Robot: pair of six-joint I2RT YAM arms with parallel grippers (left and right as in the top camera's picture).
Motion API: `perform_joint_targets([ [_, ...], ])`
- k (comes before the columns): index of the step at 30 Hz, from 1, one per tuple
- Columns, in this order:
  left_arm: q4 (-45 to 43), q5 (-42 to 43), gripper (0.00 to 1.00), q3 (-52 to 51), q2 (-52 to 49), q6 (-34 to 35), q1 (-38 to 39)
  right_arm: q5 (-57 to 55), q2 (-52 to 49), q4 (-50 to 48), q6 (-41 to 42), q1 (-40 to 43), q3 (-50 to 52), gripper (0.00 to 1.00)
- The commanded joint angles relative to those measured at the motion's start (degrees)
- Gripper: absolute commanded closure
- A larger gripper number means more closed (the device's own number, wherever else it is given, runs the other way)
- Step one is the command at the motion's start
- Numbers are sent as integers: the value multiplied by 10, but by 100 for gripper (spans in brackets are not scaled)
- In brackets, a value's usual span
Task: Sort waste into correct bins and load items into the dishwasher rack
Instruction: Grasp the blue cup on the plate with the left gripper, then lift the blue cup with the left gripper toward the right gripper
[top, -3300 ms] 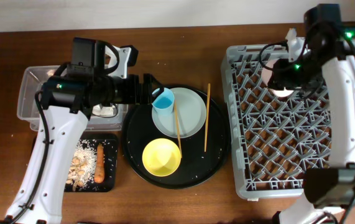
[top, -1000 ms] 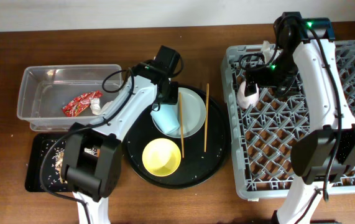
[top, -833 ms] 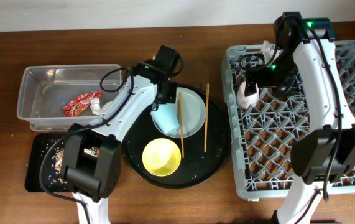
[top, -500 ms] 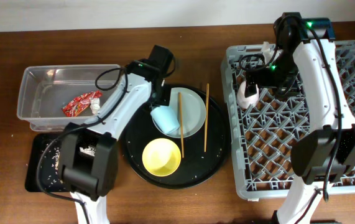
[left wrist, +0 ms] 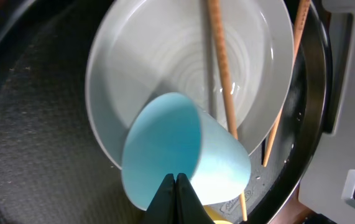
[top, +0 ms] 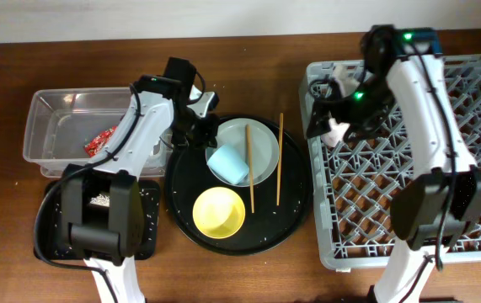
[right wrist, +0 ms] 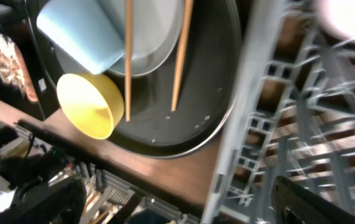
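The light blue cup (top: pixel 227 162) (left wrist: pixel 183 149) lies on its side on the pale grey plate (top: pixel 261 143) (left wrist: pixel 165 56), its mouth facing my left gripper. That left gripper (top: pixel 198 130) (left wrist: pixel 176 182) is shut with nothing in it, just left of the cup. One chopstick lies across the plate, the other just right of it. The yellow bowl (top: pixel 219 212) (right wrist: pixel 87 106) sits in front of it. My right gripper (top: pixel 320 118) (right wrist: pixel 177 205) is open over the rack's left edge. The pink cup (top: pixel 339 128) (right wrist: pixel 351 15) sits in the dishwasher rack (top: pixel 408 210). A red wrapper (top: pixel 101 139) lies in the clear tub (top: pixel 63 109).
Plate, cup, bowl and chopsticks all rest on a large round black tray (top: pixel 291 219). The small black tray (top: pixel 46 236) at the front left is largely hidden by my left arm. Bare wooden table shows between the round tray and the rack.
My left gripper has shut and come down. The blue cup has tipped onto its side on the plate. My right gripper has shifted left from the pink cup.
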State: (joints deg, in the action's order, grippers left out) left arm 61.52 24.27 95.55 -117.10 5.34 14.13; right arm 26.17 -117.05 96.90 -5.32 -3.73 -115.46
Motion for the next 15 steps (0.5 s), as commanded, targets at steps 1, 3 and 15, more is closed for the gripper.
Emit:
perform_joint_targets([
  [1, -2, -20, 97, 9, 20, -11, -18, 36, 4, -5, -5, -52, 32, 42],
  [3, -5, -31, 98, 9, 19, -12, -23, 57, 4, -24, -1, -83, 40, 88],
  [15, -21, -46, 98, 9, 17, -36, -25, 37, 4, -332, 231, -233, 275, 96],
])
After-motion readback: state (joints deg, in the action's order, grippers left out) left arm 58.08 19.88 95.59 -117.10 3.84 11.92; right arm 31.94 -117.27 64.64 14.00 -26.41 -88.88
